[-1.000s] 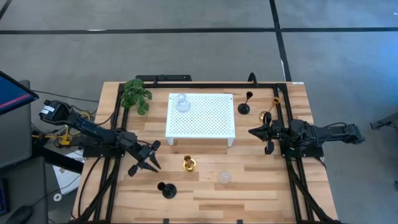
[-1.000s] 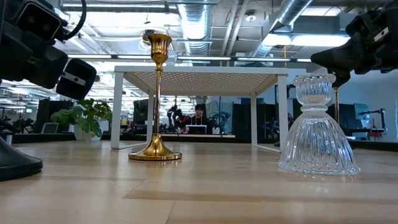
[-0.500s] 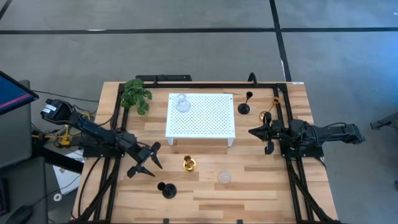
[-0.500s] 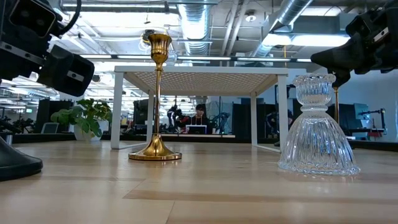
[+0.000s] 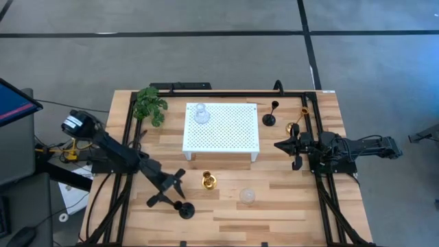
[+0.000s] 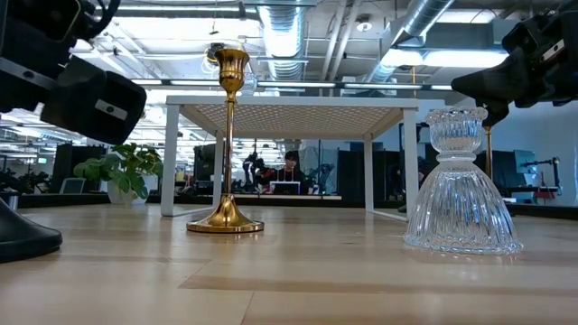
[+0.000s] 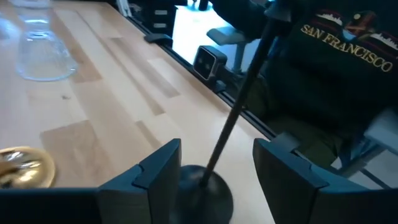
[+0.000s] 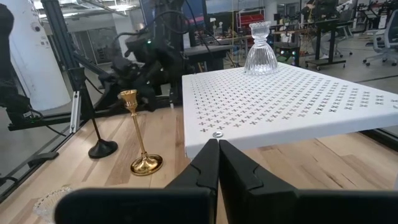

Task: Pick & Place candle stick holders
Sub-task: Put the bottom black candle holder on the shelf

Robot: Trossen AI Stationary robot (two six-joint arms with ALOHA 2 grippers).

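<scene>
Two arms are over the bench (image 5: 288, 206); the left gripper (image 5: 175, 193) nears a black candle stick holder (image 5: 184, 209), jaws apart and still short of its stem. Right gripper (image 5: 280, 145) waits beside the white platform (image 5: 223, 127), jaws closed, empty.

Grey floor (image 5: 206, 48), exposed ceiling ducts (image 6: 424, 23)

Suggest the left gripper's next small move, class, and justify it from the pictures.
Probably move on toward the stem, jaws open. The left gripper is open, its fingers still short of the black candle holder and its thin stem, not yet gripping. The right gripper waits shut beside the white platform.
</scene>
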